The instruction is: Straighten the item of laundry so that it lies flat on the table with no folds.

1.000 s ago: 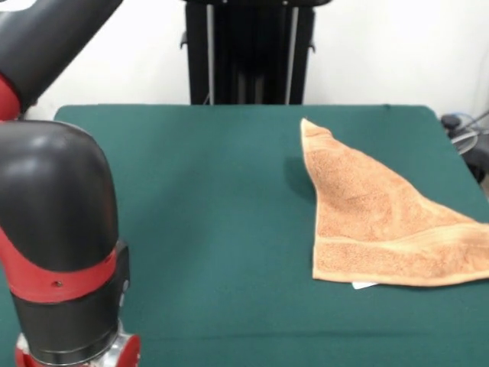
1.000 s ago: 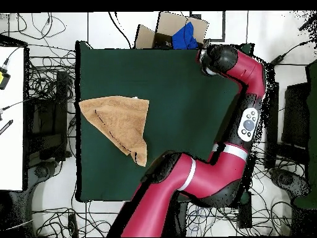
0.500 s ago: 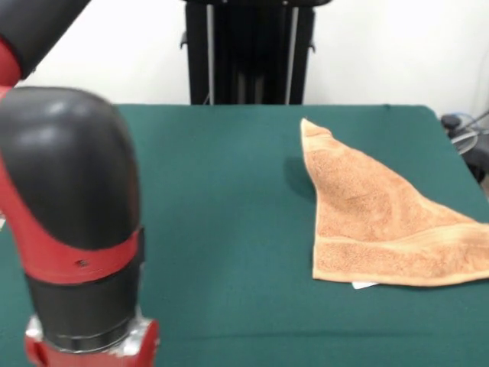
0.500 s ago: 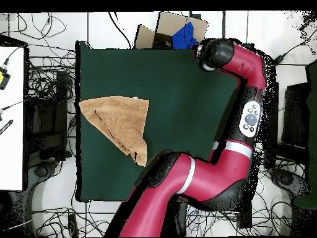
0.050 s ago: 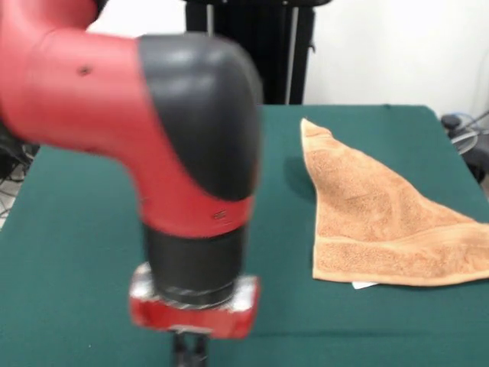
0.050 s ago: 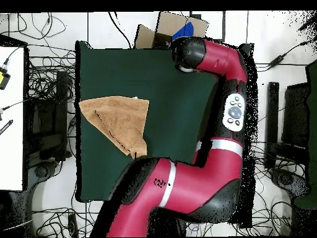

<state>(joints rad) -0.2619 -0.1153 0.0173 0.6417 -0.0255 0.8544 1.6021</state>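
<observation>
1. My arm (image 5: 153, 145) fills the front view's left half; its wrist hangs low over the desk (image 5: 76, 252).
2. Pincer (image 5: 189, 350): only a dark stub shows at the bottom edge below the red wrist plate. Whether it is released or clenched, I cannot tell.
3. Towel (image 5: 374, 218) lies on the desk, well apart from my wrist. It is folded over into a rough triangle, one point toward the desk's far side, with a stripe band along the near edge.
4. A small white tag (image 5: 364, 285) peeks from under the near edge.
5. Overhead: towel (image 6: 117, 121) sits by one long edge of the desk (image 6: 167, 93); my arm (image 6: 229, 105) arcs over the opposite side.
</observation>
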